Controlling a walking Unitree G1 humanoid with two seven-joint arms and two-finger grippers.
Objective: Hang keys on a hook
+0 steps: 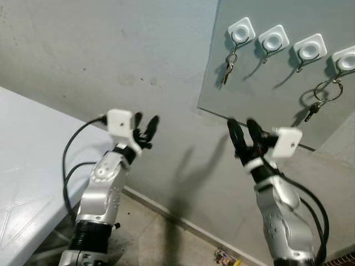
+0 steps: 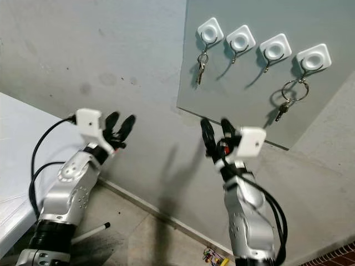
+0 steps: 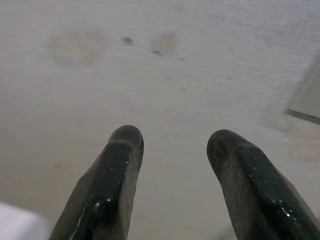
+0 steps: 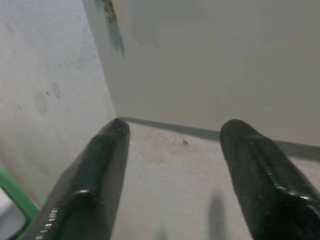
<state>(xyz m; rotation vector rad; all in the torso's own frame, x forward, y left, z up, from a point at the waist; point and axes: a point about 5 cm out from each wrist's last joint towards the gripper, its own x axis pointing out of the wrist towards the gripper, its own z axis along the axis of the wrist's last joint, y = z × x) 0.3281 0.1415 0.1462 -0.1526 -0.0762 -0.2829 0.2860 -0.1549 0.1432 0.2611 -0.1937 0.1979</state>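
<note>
Already hung, by the look of it: large steel key ring with a small dark key [image 1: 324,95] on the last of four white square wall hooks [image 1: 345,60], above and to the outer side of the right hand [image 1: 244,133]. Second small bunch of metal keys [image 1: 227,69] hanging from the first white hook [image 1: 242,30], almost straight above that same hand. Two hooks in between [image 1: 274,40] [image 1: 310,48] bare. All four fixed on a grey-green smooth panel [image 1: 266,83], lower edge just above the right fingertips.

Right hand raised toward the panel, black fingers [image 4: 95,175] spread apart, nothing between them. Left hand [image 1: 145,128] also raised, well aside from the panel, facing the plain grey wall [image 3: 150,65]; fingers [image 3: 112,180] spread and holding nothing. Pale white worktop [image 1: 28,166] beyond the left arm, on its outer side.

Probably light and hard, such keys, but loose: key swinging freely under the ring, metal slippery between smooth fingers. Best place to pinch likely the ring itself at its lower part, leaving the top arc free for passing over the hook tip. Thin wire, so easy to lose with a weak grip.
</note>
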